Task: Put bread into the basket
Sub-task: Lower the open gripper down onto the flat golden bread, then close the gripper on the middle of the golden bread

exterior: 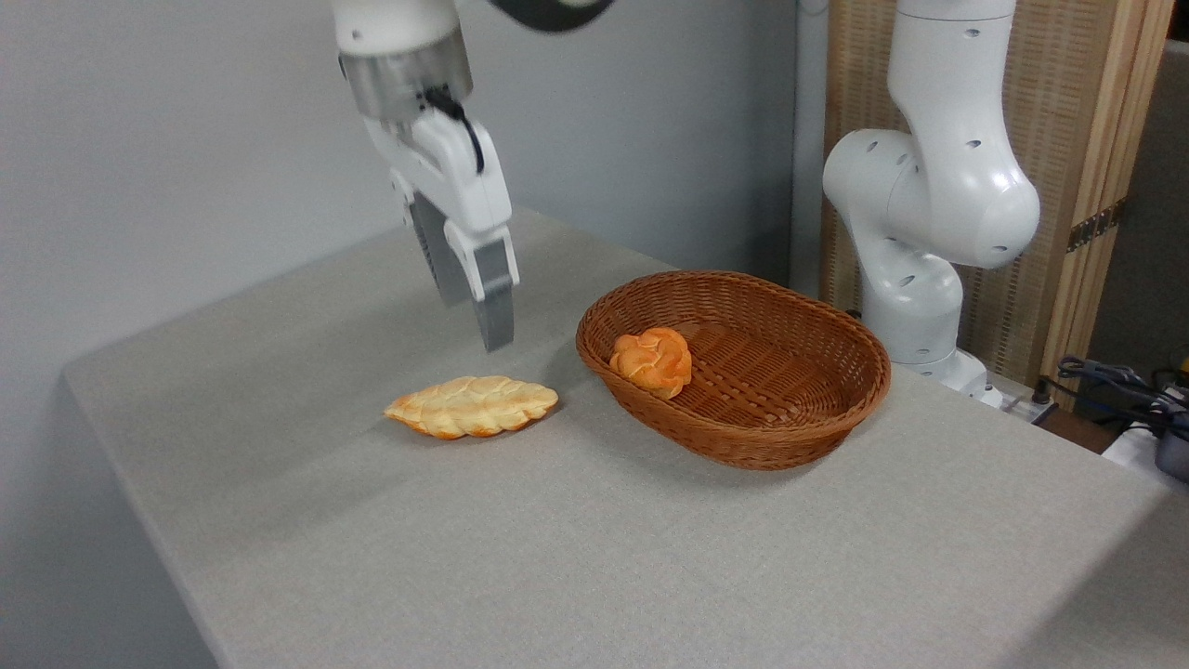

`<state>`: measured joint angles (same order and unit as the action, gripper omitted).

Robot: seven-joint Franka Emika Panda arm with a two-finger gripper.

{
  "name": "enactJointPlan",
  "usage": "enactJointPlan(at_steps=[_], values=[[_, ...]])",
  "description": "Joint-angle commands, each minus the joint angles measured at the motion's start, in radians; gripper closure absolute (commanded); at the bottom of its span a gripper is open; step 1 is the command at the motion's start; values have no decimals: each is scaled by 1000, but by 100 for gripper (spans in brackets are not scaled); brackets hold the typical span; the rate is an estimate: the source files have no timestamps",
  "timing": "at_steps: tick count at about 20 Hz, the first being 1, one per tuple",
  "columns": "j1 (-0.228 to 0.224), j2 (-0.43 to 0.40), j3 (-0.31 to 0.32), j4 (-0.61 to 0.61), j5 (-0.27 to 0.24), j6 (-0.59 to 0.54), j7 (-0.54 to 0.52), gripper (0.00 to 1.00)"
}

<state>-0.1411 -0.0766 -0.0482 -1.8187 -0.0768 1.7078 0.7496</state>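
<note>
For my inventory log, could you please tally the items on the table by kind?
Braided loaf: 1, on the table
Knotted bun: 1, in the basket
Wicker basket: 1
Total: 3

A small round orange bun (652, 360), knotted on top, lies below and to the right of the tool, near it. The grey cloth-covered table (594, 557) spreads beneath the tool in all directions. A plain grey wall (186, 139) stands behind and to the left of the tool. Far to the right of the tool, a wooden screen (1077, 139) with woven panels stands upright, and lower down at the far right edge a bunch of dark cables (1115, 381) lies off the table.
</note>
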Motion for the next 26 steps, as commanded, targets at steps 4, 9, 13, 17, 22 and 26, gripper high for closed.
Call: enactJointPlan(at_steps=[4,9,13,17,22,26], values=[[-57,-12,-16,-186,8,145,163,0],[-92,-11,-18,-290,-8,260,281,0],[-110,14,-16,-304,-9,263,330,0],[-115,52,-19,-303,-9,308,335,0],[-143,75,-19,-303,-9,331,336,0],[-147,78,-19,-303,-8,331,336,61]])
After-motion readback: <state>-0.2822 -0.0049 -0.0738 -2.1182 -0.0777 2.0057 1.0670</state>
